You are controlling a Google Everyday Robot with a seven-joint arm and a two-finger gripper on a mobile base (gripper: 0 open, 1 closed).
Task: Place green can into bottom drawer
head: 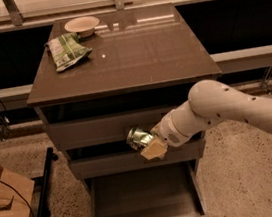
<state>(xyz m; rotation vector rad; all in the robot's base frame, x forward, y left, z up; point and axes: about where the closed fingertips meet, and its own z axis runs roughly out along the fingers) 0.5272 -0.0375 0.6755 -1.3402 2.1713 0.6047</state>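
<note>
One arm point(227, 113) reaches in from the right, and its one gripper point(147, 143) hangs in front of the cabinet point(121, 77), level with the gap between the top drawer point(94, 131) and the middle drawer point(113, 163). The gripper is clamped on the one can point(138, 137). A tan finger point(155, 149) presses under the can's lower right side. The can lies tilted, one shiny end turned to the left, its green wrap showing dimly. It is held in the air, touching neither drawer front.

The cabinet has three drawers. The top and middle ones look pushed in or nearly so, with a dark gap above each. The bottom drawer point(143, 198) is pulled out toward the camera, with its flat dark floor bare and its low front panel at the lower edge of the view. The can is above the back part of this drawer, not in it.

On the cabinet top lie two things, both at the far left: one green-and-white bag point(67, 50) and one pale bowl point(82, 24) just behind it. On the floor at the left stand one cardboard box point(6, 207) and one black bar point(45, 183).
</note>
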